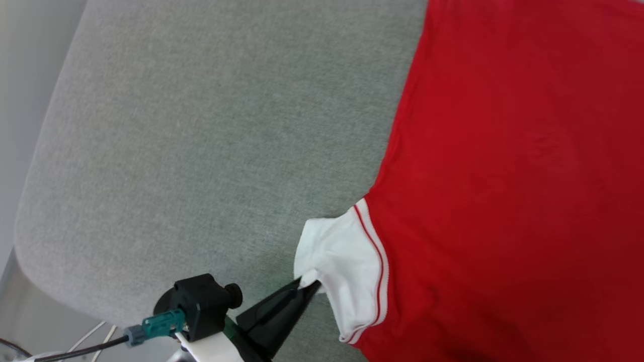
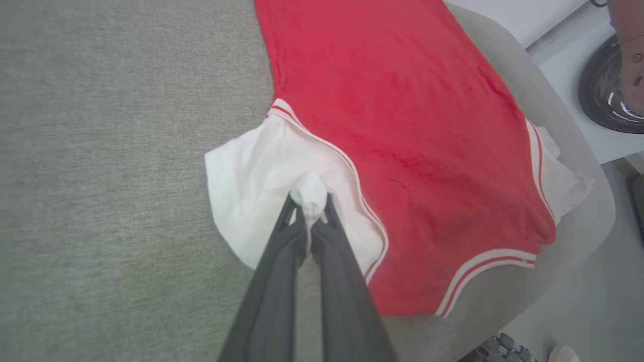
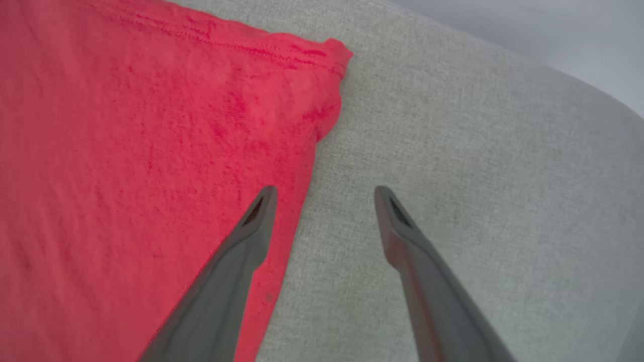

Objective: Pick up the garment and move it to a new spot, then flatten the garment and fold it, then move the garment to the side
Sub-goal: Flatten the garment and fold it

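Garment (image 1: 503, 176), a bright red shirt with white short sleeves, lies spread flat on a grey fabric-covered cushion (image 1: 201, 125) with rounded corners. In the head view it takes up the right half of the frame, and bare grey cloth takes up the left. Pale floor (image 1: 20, 60) shows along the far left edge, with cables (image 1: 75, 347) at the lower left. In the left wrist view a dark round base (image 2: 601, 90) stands on the floor at the upper right.

Its long axis runs from bottom to top of the head view, leaning slightly right. The shoulder end is at the bottom and the hem end at the top. One white sleeve (image 1: 342, 261) with red striped trim sticks out toward the lower centre.

The left gripper (image 1: 307, 286) is closed, pinching a bunch of that sleeve. In the right wrist view the right gripper (image 3: 324, 193) is spread wide and holds nothing, with one finger over red fabric and one over grey cushion.
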Motion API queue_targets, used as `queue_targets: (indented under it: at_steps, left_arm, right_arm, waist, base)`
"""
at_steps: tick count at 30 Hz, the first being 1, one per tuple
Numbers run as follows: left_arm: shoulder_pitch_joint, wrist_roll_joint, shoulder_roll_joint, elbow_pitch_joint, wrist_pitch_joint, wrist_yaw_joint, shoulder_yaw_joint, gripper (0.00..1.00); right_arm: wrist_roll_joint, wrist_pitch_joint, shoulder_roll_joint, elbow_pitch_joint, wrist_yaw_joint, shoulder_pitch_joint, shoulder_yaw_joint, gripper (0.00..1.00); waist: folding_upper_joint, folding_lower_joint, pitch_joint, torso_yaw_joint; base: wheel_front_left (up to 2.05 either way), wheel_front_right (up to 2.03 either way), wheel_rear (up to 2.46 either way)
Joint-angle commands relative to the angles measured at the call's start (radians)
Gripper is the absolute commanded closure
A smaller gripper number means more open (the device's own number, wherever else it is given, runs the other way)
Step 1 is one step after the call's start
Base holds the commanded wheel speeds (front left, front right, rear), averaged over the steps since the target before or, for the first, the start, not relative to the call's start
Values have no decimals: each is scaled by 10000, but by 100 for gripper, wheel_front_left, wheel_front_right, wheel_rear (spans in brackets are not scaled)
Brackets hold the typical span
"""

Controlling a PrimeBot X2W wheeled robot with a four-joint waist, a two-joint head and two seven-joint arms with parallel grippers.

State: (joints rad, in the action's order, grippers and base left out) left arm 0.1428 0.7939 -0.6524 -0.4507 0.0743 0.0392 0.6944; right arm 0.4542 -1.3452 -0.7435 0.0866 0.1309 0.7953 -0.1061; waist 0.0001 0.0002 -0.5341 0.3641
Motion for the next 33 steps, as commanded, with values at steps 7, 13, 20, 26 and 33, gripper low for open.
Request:
queue_targets:
  at_steps: [7,13,20,26,33]
  left_arm:
    - [509,-91,365,-96,-147,-299,164,100]
    - [724,-102,555,170,-262,-433,202,100]
    - [729,-50,613,506,-367,-458,189,100]
    - [570,-16,517,904,-509,-327,49,100]
    - [511,-225,287,1333,-529,-116,-46,100]
  right_arm:
    - [-1100,-888,140,558,-4,1124,-686,0]
    - [-1558,-1368,444,666,-4,768,-612,0]
    - [-1555,-1498,480,656,-4,55,-1043,100]
    - [-1436,-1118,717,616,-4,-400,-1313,100]
    - [-981,-695,1413,530,-4,-1846,-1871,100]
  waist:
    - [-1,-2,-1237,1229]
    - [-1,-2,-1365,1401]
    - [-1,-2,-1148,1263]
    - [-1,-2,-433,705]
    - [-1,-2,1011,-256]
  base:
    - [0,0,0]
    - [0,0,0]
    - [0,0,0]
    - [0,0,0]
    - [0,0,0]
